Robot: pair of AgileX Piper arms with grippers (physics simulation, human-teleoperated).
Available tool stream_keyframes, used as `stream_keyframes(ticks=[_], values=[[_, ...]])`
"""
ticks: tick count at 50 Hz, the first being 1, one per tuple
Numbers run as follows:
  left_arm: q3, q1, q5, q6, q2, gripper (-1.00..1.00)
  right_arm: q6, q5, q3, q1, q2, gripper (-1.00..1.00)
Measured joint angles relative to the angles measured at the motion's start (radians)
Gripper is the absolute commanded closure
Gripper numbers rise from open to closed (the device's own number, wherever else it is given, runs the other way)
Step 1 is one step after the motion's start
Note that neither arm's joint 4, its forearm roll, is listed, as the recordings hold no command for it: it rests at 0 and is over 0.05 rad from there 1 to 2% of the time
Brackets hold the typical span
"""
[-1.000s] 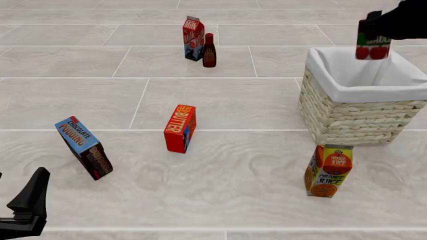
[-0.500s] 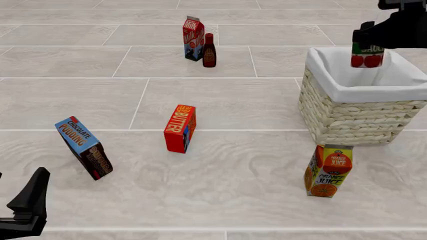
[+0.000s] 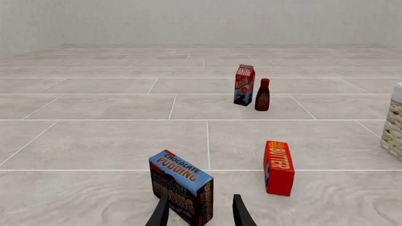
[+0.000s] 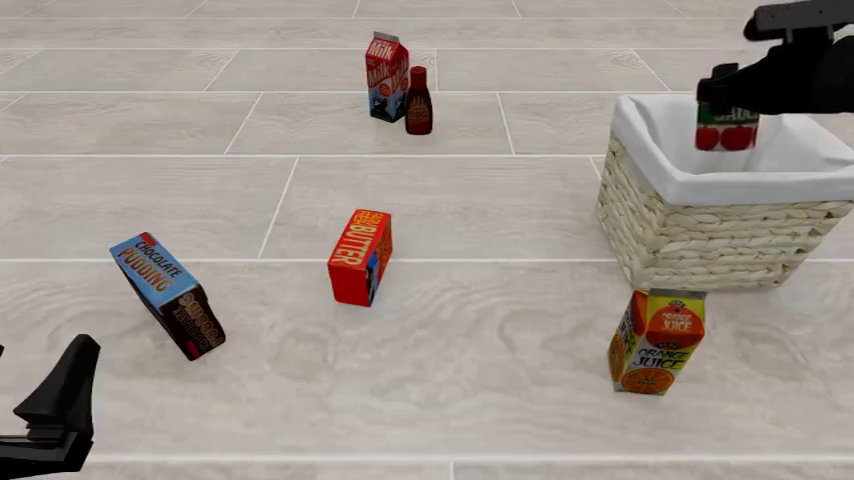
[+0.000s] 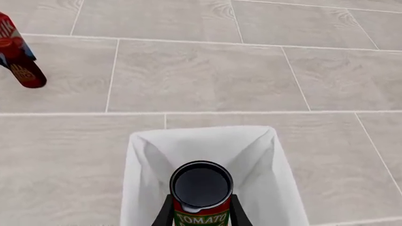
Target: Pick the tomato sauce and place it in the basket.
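Note:
My right gripper [image 4: 730, 118] is shut on the tomato sauce [image 4: 726, 127], a small tin with a green and red label and red tomatoes. It holds the can upright over the open top of the basket [image 4: 707, 225], its lower part below the white cloth rim. In the right wrist view the can [image 5: 201, 188] sits between the fingers with the basket's white lining [image 5: 144, 188] under it. My left gripper [image 4: 54, 420] rests low at the near left, open and empty; its fingers [image 3: 162, 212] point toward the chocolate pudding box.
A chocolate pudding box [image 4: 168, 296] leans at the near left, a butter box [image 4: 360, 256] stands mid-table, an orange juice carton [image 4: 657, 341] stands in front of the basket. A milk carton [image 4: 386, 76] and a dark bottle [image 4: 418, 101] stand at the back.
My right gripper has moved left and lower with the tomato sauce, bringing it down into the basket's mouth. The left arm has not moved.

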Motion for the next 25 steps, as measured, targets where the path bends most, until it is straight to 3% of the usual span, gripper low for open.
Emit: stream_keyframes(ticks=[25], values=[[0.0,0.0,0.0,0.0,0.0,-1.0,0.002,-0.03,0.014,-0.008,0.045,1.0]])
